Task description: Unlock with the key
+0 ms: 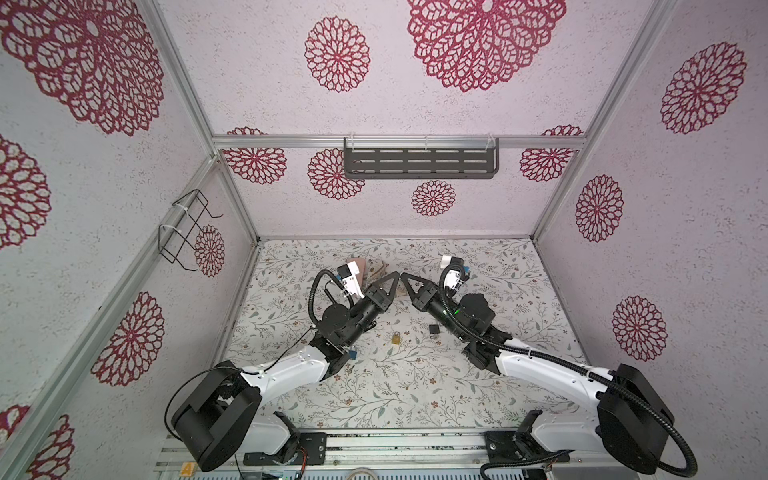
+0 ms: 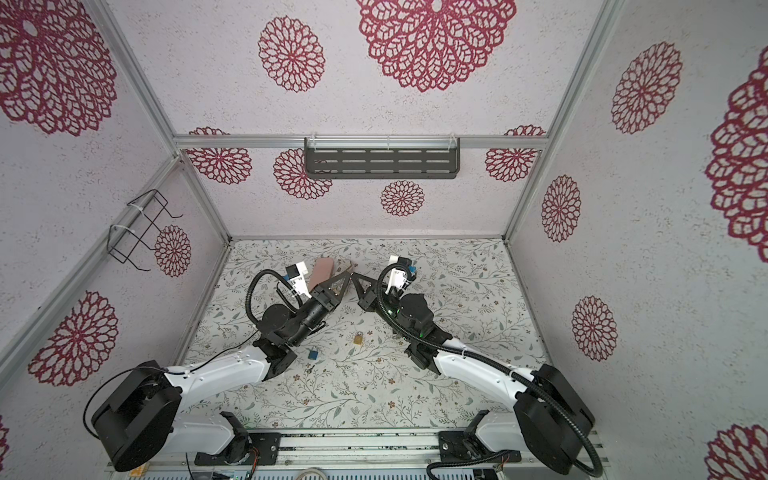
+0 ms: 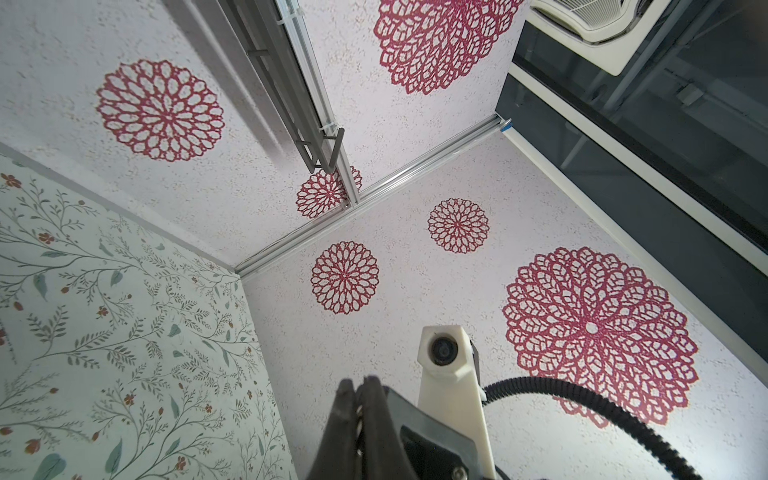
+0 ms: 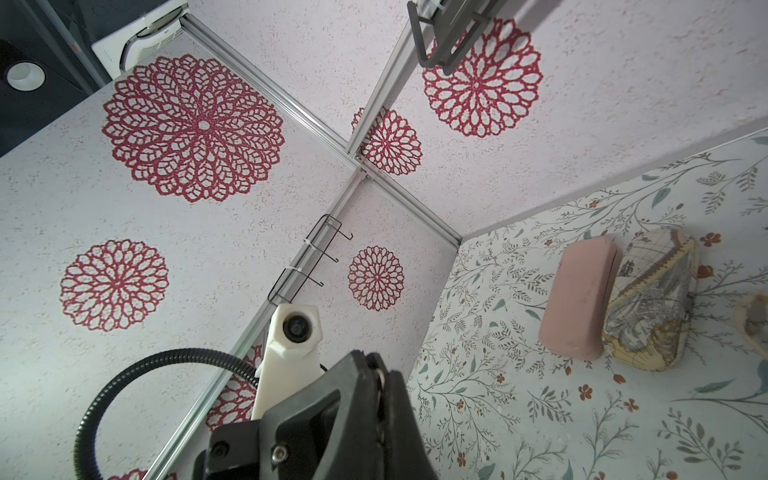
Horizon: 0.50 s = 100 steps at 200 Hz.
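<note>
In both top views the left gripper (image 1: 397, 274) and the right gripper (image 1: 402, 275) are raised above the floral-patterned surface (image 1: 415, 395) and meet tip to tip near its far middle. Each pair of jaws looks pressed together. From up here I cannot tell whether anything small is pinched where they meet. The small brass padlock (image 1: 395, 338) lies on the surface between the two arms, nearer the camera than the tips and apart from both. A small black square object (image 1: 435, 329) sits just beside the right arm. A small blue padlock (image 2: 313, 354) lies just beside the left arm. Behind the left gripper, a pink oblong case (image 2: 322, 270) and a map-printed fabric pouch (image 2: 344, 264) are partly covered by the gripper and its camera.

In the left wrist view the left gripper (image 3: 356, 384) shows only its tips, closed with a hairline seam between them; the frame edge cuts off the rest. The other arm's white camera housing (image 3: 444, 353) stands just beside them.

In the right wrist view the right gripper (image 4: 376, 365) has its jaws pressed together. A tiny pale glint sits in the seam, too small for me to name. The pink oblong case (image 4: 579, 299) and the map-printed fabric pouch (image 4: 648, 303) lie touching, side by side.

I cannot pick out the key in any view.
</note>
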Each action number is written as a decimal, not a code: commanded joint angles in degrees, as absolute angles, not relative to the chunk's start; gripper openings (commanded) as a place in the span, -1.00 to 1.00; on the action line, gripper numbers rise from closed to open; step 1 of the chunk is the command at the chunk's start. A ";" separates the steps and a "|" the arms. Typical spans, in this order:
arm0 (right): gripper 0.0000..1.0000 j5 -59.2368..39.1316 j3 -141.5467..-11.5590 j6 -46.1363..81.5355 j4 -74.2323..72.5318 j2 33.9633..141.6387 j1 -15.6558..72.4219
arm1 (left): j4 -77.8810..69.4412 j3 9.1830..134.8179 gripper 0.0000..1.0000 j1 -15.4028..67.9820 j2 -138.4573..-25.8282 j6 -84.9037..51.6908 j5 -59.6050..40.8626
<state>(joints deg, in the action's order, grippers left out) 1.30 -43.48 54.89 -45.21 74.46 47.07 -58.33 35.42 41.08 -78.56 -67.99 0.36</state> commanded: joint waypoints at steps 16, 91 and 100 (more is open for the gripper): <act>-1.00 1.92 -44.89 52.29 -45.47 72.96 47.35 | -58.90 36.43 -1.00 41.13 -78.16 -66.06 -0.35; -0.09 -2.49 -47.69 43.73 -30.28 66.21 45.32 | -37.62 39.58 -1.00 34.51 -72.69 -53.68 -16.18; -0.01 -5.44 -47.98 43.19 -28.04 65.50 44.12 | -31.48 41.26 -1.00 33.45 -71.98 -50.18 -18.73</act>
<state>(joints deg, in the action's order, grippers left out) -0.08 -45.08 47.88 -33.65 69.60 46.28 -46.33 37.21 36.14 -74.70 -59.88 -9.50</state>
